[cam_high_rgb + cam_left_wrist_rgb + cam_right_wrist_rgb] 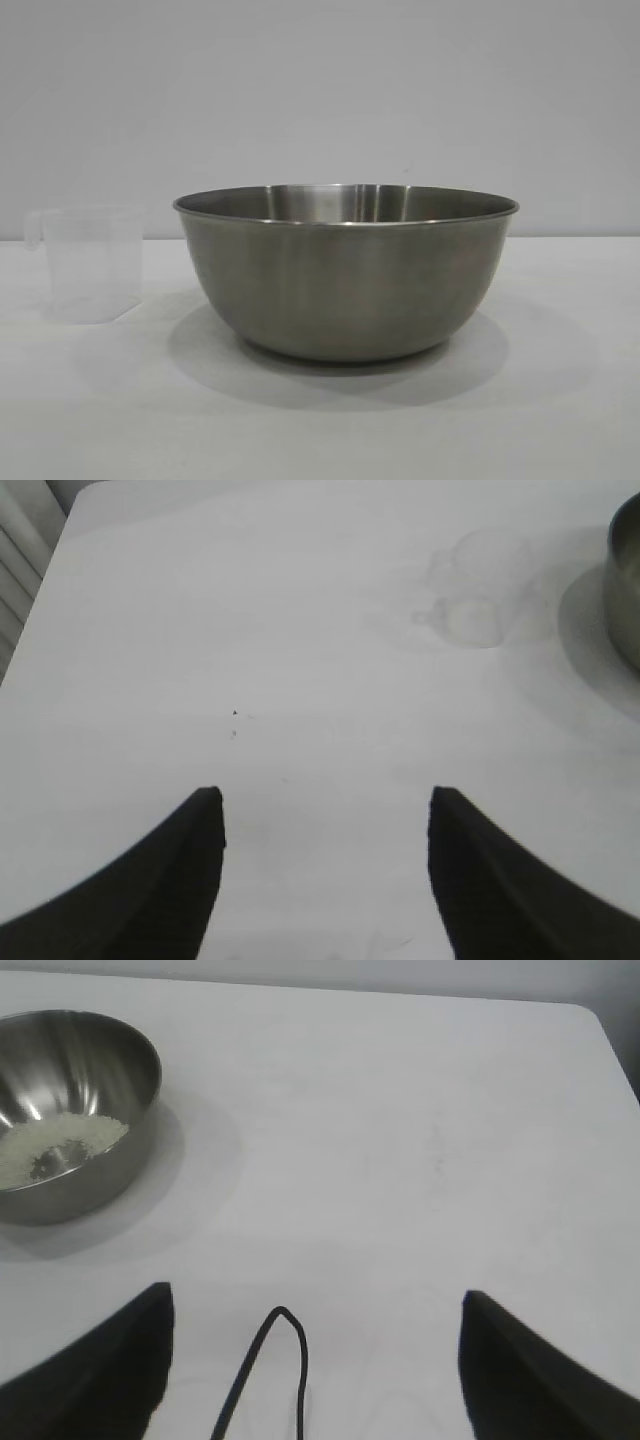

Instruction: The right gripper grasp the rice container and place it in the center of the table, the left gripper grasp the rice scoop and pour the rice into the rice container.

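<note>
The rice container [345, 275], a wide steel bowl, stands on the white table [560, 400] at the middle of the exterior view. In the right wrist view a pale layer of rice [55, 1147] lies in the rice container [110, 1070]. The rice scoop [88, 262], a clear plastic cup, stands upright to the bowl's left and looks empty. My left gripper [326, 802] is open over bare table, well short of the rice scoop [475, 590]. My right gripper [317, 1298] is open too, apart from the bowl. Neither arm shows in the exterior view.
A thin black cable loop [280, 1360] hangs between the right gripper's fingers. The table's rounded corner [590, 1015] and its edge [45, 580] show in the wrist views. A plain grey wall stands behind the table.
</note>
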Tool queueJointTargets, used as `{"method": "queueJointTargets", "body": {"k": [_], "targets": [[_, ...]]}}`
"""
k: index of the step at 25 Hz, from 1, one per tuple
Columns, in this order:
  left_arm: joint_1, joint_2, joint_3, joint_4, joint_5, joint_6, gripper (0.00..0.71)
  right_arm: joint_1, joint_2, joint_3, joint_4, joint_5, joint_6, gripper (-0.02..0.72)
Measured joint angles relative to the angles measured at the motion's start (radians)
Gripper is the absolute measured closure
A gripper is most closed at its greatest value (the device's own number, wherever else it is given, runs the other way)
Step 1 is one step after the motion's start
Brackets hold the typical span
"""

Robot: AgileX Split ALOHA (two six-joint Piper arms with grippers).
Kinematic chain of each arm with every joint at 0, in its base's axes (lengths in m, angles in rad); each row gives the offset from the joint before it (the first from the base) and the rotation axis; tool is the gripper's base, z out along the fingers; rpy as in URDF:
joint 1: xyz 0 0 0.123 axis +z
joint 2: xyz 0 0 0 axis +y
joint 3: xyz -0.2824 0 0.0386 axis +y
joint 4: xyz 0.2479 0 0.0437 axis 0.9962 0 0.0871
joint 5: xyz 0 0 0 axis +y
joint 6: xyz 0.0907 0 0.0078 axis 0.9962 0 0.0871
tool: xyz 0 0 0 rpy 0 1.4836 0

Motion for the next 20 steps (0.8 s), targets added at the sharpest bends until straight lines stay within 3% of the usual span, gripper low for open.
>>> {"method": "queueJointTargets", "body": {"k": [20], "targets": [[0.0, 0.0, 0.0, 0.0, 0.0, 0.0, 0.324, 0.02, 0.0, 0.0, 0.0, 0.0, 0.0, 0.201]]}}
